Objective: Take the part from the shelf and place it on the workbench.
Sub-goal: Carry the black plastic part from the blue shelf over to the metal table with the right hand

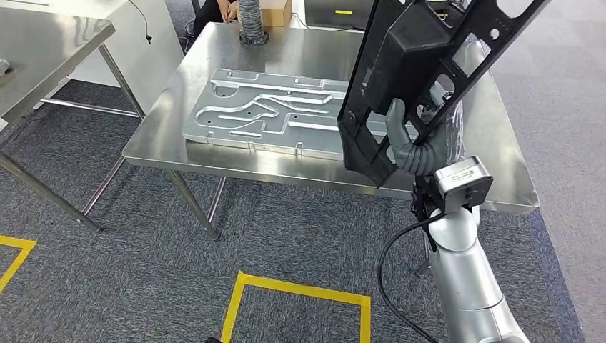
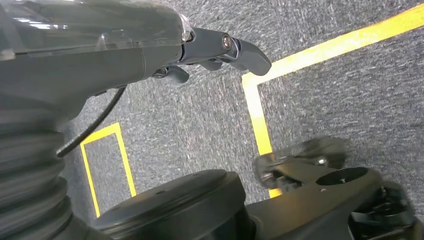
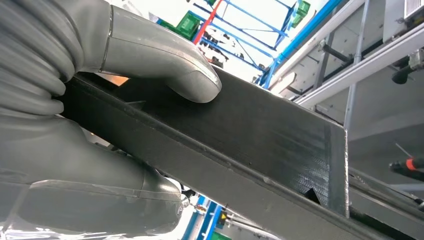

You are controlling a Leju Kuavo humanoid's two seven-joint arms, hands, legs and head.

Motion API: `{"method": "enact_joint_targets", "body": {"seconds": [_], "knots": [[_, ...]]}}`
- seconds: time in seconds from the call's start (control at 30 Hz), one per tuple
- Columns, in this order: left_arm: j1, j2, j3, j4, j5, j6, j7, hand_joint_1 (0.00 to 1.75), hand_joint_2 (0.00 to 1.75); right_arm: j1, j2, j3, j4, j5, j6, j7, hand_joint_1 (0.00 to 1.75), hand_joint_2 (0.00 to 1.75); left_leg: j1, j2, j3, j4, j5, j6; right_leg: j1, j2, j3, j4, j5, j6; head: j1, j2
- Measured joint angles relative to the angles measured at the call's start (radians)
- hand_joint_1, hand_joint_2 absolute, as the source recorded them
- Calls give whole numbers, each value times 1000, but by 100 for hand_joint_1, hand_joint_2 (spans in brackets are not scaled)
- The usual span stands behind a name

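So the right robot hand (image 1: 406,146) is clamped around a long black plastic part (image 1: 421,68), thumb (image 3: 165,62) pressed on its flat side, holding it tilted up above the steel counter (image 1: 154,139). A grooved metal plate (image 1: 271,111) lies just beyond that hand. Left robot hand (image 2: 220,50) hangs over carpet, fingers loosely spread, holding nothing.

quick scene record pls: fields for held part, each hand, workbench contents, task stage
held part: black plastic frame part, tilted, above the workbench's right half
right hand: right hand grips the part, thumb pressed on its flat side
left hand: left hand holds nothing, hangs over carpet with yellow tape lines
workbench: steel workbench carrying a machined aluminium plate
task stage: part in hand, not yet set down
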Motion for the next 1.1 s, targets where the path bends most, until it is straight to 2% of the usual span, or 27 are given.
{"method": "enact_joint_targets", "body": {"seconds": [0.03, 0.07, 0.17, 0.23, 0.3, 0.37, 0.4, 0.43, 0.47, 0.5, 0.53, 0.57, 0.6, 0.67, 0.73, 0.77, 0.87, 0.9, 0.93, 0.97, 1.03, 1.07, 1.1], "knots": [[3, 0, 0, 0, -1, 0, 1, 0, 175, -1, -1, 0, 1, 0, 0, 0, 169, 175, -1, 1, 16, -59, 27, 2, 0, 1, 6, 1, -5, 4, 0, 0], [5, 1, 0, 0, -2, 0, 1, 0, 175, -3, -3, 0, 2, 0, 1, 2, 169, 175, -3, 4, 27, -98, 40, 8, 0, 2, 8, 2, -9, 10, 0, 0], [3, 0, 0, 0, -7, -2, -1, 0, 175, -9, -11, -2, 7, 4, 5, 10, 169, 175, -7, 6, 32, -128, 40, 36, 3, 1, 8, 7, -12, 30, 0, 0], [2, -2, -1, 0, -10, -4, -1, 0, 175, -13, -19, -6, 10, 6, 7, 9, 169, 175, -4, 4, 46, -137, 44, 48, 1, 0, 0, 36, -23, 42, 0, 0], [1, -3, -2, 0, -13, -5, 3, 0, 175, -17, -27, -13, 12, 7, 8, 8, 169, 175, -3, 3, 57, -141, 41, 56, -2, 0, -51, 125, -64, 51, 0, 0], [1, -3, -2, 0, -17, -6, 6, 0, 175, -18, -34, -19, 16, 10, 9, 9, 169, 175, -5, 2, 63, -140, 32, 61, -4, 0, -137, 251, -107, 56, 0, 0], [1, -3, -2, 0, -18, -6, 7, 0, 175, -17, -38, -23, 19, 11, 9, 10, 169, 175, -6, 1, 68, -140, 27, 61, -4, 0, -169, 286, -108, 55, 0, 0], [1, -4, -3, 0, -20, -6, 8, 0, 175, -15, -42, -27, 22, 13, 9, 10, 169, 175, -8, 0, 74, -140, 21, 61, -5, 0, -184, 285, -89, 52, 0, 0], [1, -4, -3, 0, -22, -6, 9, 0, 175, -14, -47, -32, 24, 14, 9, 11, 169, 175, -9, -2, 83, -139, 14, 60, -4, 0, -178, 244, -49, 48, 0, 0], [1, -5, -4, 0, -25, -6, 10, 0, 175, -14, -51, -37, 26, 14, 9, 11, 169, 175, -10, -3, 94, -139, 6, 59, -4, 0, -156, 174, 3, 42, 0, 0], [1, -5, -4, 0, -28, -7, 12, 0, 175, -13, -57, -42, 27, 14, 9, 10, 169, 175, -11, -4, 105, -140, -2, 56, -1, -1, -133, 107, 40, 36, 0, 0], [1, -6, -6, 0, -31, -8, 14, 0, 175, -13, -62, -48, 28, 15, 9, 9, 169, 175, -11, -4, 112, -140, -9, 52, 3, -1, -113, 55, 58, 31, 0, 0], [1, -7, -8, 0, -33, -9, 15, 0, 175, -11, -67, -53, 28, 16, 8, 8, 169, 175, -11, -4, 116, -141, -16, 46, 7, -1, -102, 26, 67, 26, 0, 0], [-1, -7, -12, 0, -38, -10, 19, 0, 175, -6, -77, -65, 29, 17, 8, 7, 169, 175, -11, -4, 120, -136, -21, 34, 10, 0, -94, 14, 59, 18, 1, 0], [-3, -6, -17, 0, -41, -12, 21, 0, 175, -3, -86, -76, 29, 17, 9, 7, 169, 175, -12, -3, 114, -103, -24, 26, 4, 0, -77, 7, 57, 8, 1, 0], [-4, -6, -18, 0, -41, -12, 22, 0, 175, -3, -89, -80, 28, 17, 9, 7, 169, 175, -11, -2, 95, -64, -32, 22, 1, 0, -67, 4, 53, 3, 1, 0], [-12, -6, -21, 0, -41, -12, 18, 0, 175, 0, -96, -89, 28, 17, 10, 7, 169, 175, -5, -1, -19, 116, -99, 7, 0, 0, -46, 1, 35, -4, 0, 0], [-16, -6, -21, 0, -40, -12, 16, 0, 175, 3, -98, -91, 29, 18, 11, 7, 169, 175, -4, -1, -48, 151, -113, 4, 0, 0, -39, 1, 28, -4, 0, 0], [-18, -6, -21, 0, -39, -12, 16, 0, 175, 5, -100, -92, 29, 19, 11, 7, 169, 175, -4, -1, -61, 152, -104, 3, 0, 0, -30, 2, 20, -3, 0, 0], [-19, -6, -21, 0, -40, -12, 16, 0, 175, 7, -101, -93, 30, 21, 11, 7, 169, 175, -3, -1, -56, 116, -71, 3, 0, 1, -19, 3, 11, -1, 1, 0], [-14, -6, -22, 0, -40, -12, 16, 0, 175, 6, -105, -96, 31, 31, 12, 10, 169, 175, -2, 0, -19, -10, 24, 7, 0, 3, 5, 4, -6, 4, 1, 0], [-11, -5, -22, 0, -41, -12, 16, 0, 175, 4, -107, -98, 32, 39, 12, 12, 169, 175, -4, 1, -4, -68, 48, 11, 1, 4, 13, 5, -13, 9, 1, 0], [-9, -5, -23, 0, -41, -13, 16, 0, 175, 2, -111, -100, 34, 48, 12, 16, 169, 175, -6, 2, 4, -101, 62, 16, 2, 4, 17, 5, -19, 14, 1, 0]]}}
